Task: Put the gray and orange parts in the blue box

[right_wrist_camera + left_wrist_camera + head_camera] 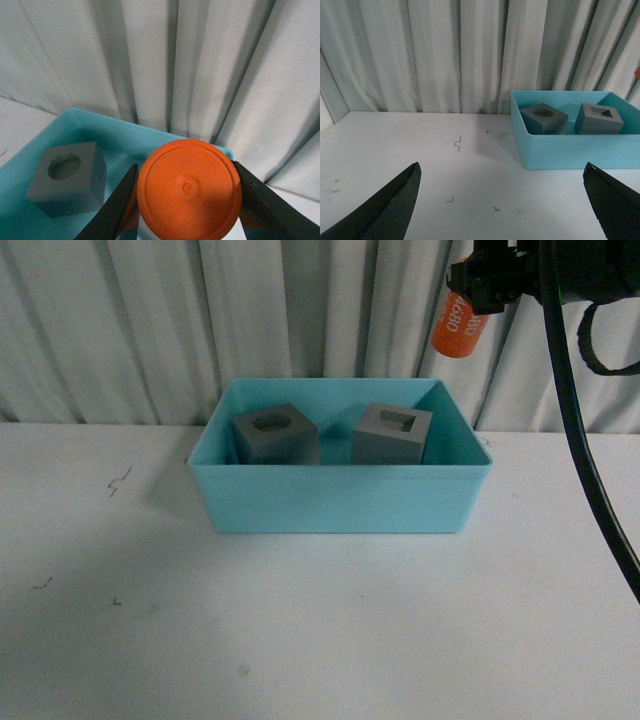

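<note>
1. Blue box at mid-bench on the white bench, just in front of the pale pleated curtain.
2. Inside the box, two gray cubes side by side, apart from each other: the gray cube with the round recess on the left, the gray cube with the square recess on the right, both sitting on the box floor toward the back wall.
3. Right end effector high in the upper right of the front view, above and in front of the box's right rear corner, closed around the orange cylinder.
4. Cylinder tilted, hanging below the black fingers, white digits visible on its side, well clear of the box and the bench.
5. In the right wrist view, round orange end face pinched between two dark fingers, with the round-recess cube and the box interior below.
6. Left end effector spread wide and holding nothing, dark fingertips over bare bench, box with both cubes well off to one side.
7. A few small dark marks on the bench surface near the left arm.
</note>
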